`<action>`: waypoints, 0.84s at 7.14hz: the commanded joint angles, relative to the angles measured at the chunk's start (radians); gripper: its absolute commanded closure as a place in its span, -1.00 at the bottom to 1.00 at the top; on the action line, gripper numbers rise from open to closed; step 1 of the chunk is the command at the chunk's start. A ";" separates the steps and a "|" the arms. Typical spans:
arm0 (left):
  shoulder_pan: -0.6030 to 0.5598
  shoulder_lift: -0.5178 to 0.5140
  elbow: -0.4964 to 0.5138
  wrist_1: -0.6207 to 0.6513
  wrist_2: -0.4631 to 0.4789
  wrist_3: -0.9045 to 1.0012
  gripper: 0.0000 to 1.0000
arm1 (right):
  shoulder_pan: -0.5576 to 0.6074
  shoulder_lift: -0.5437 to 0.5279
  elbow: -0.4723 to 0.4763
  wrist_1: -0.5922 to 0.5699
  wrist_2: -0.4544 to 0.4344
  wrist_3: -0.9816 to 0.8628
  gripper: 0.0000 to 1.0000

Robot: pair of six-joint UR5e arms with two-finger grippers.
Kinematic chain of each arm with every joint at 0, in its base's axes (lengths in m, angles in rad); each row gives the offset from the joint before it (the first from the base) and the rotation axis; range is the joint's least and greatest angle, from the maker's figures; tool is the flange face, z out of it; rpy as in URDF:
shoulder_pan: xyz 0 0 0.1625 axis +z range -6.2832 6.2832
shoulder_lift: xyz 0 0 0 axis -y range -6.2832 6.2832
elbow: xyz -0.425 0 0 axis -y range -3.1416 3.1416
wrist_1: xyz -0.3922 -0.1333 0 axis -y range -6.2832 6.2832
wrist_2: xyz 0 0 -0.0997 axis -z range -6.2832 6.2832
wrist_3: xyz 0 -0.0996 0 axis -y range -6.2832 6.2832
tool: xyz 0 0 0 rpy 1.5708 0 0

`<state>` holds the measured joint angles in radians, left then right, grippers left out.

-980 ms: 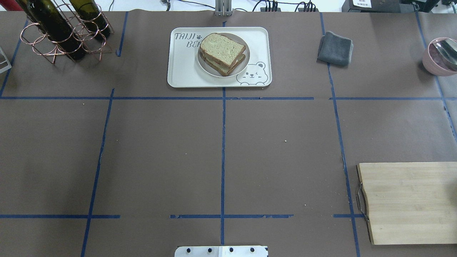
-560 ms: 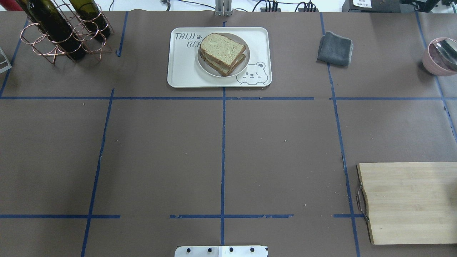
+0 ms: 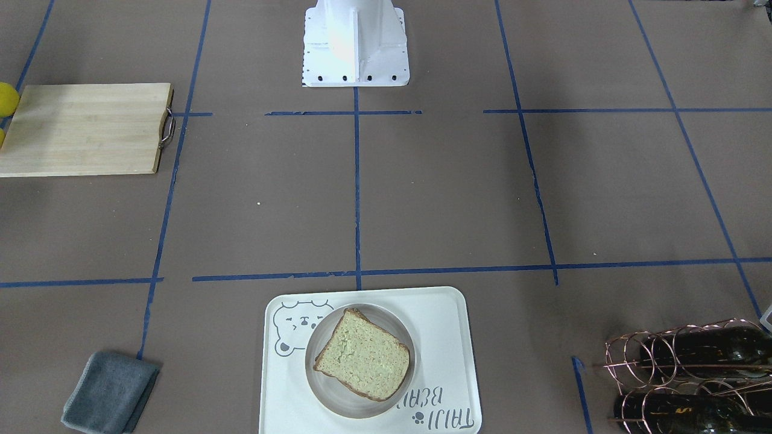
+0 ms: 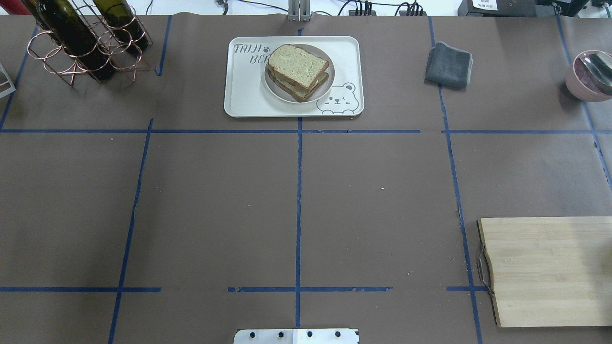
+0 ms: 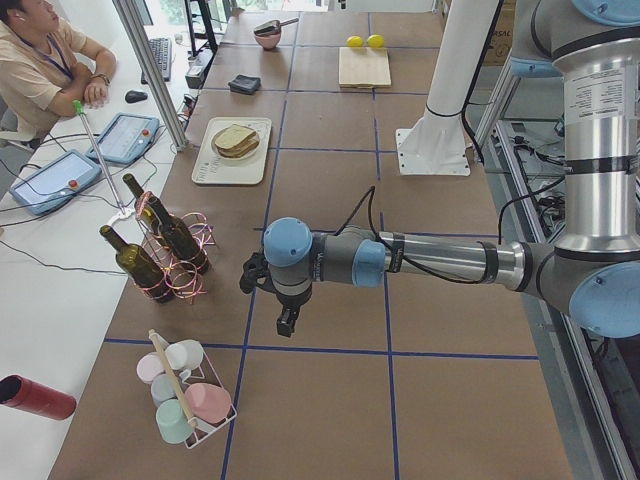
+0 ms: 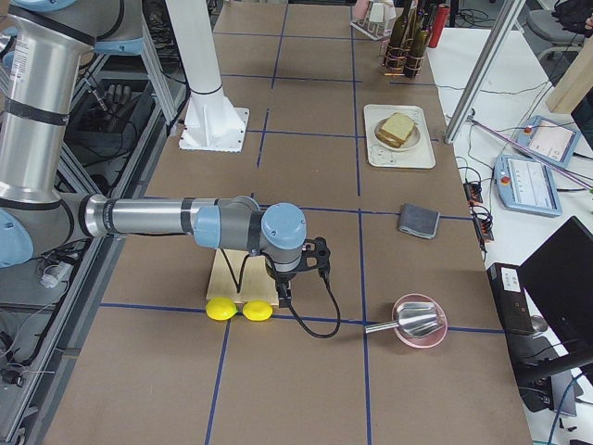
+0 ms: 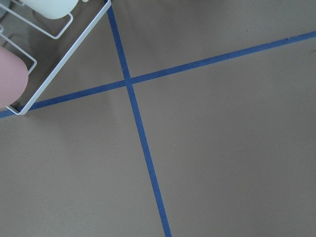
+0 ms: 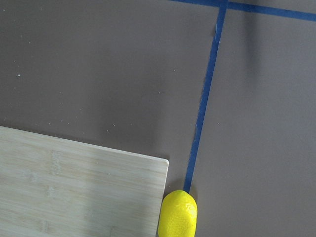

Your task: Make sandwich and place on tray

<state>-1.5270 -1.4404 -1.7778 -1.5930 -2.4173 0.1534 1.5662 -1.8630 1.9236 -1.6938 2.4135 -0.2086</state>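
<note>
Overhead exterior: sandwich is sitting on a round plate inside the tray. Left end effector & right end effector are hanging far from the tray; can't tell if open or closed.
</note>
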 commanded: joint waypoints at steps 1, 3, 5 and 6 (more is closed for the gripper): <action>-0.001 0.030 -0.021 -0.002 -0.005 -0.002 -1.00 | 0.023 0.014 0.021 -0.020 -0.063 -0.005 -1.00; -0.004 0.066 -0.041 -0.012 -0.005 0.005 -1.00 | 0.021 0.015 0.022 -0.020 -0.062 -0.005 -1.00; -0.005 0.051 -0.034 -0.004 0.012 0.002 -1.00 | 0.021 0.014 0.018 -0.020 -0.062 -0.003 -1.00; -0.007 0.043 -0.051 0.036 0.012 0.003 -1.00 | 0.021 0.016 0.017 -0.018 -0.060 0.000 -1.00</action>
<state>-1.5322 -1.3876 -1.8173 -1.5905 -2.4107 0.1555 1.5876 -1.8484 1.9420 -1.7132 2.3520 -0.2116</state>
